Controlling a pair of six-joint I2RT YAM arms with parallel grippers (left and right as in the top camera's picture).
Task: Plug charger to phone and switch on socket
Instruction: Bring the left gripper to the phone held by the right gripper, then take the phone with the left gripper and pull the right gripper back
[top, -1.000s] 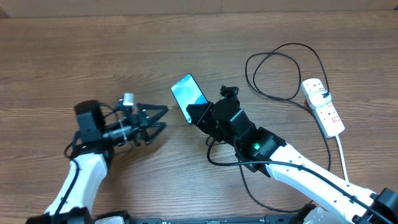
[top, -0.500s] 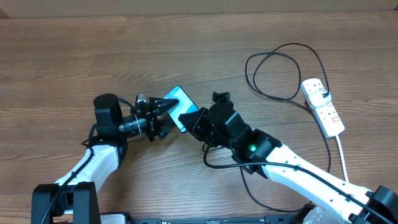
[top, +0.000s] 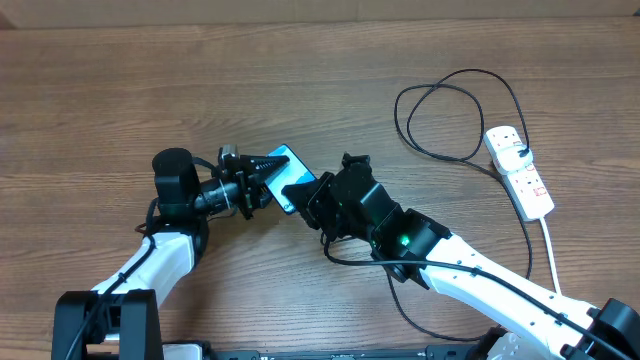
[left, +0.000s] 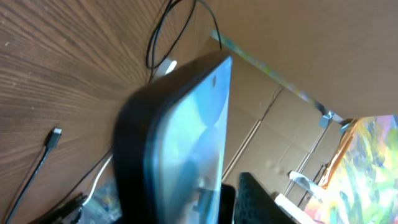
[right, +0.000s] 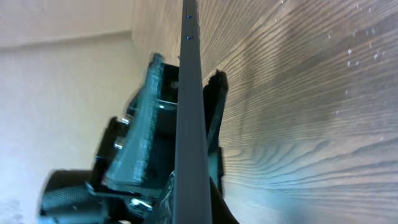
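Slim black-rimmed phone (top: 289, 168), pale blue screen, tilted on edge, clamped by right end effector (top: 311, 191), left end effector (top: 266, 168) grip unclear

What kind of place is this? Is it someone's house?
Probably a robot lab or workshop, not a house. A left arm and a right arm work at a wooden table with a phone and a white power strip. What look like cardboard boxes stand behind.
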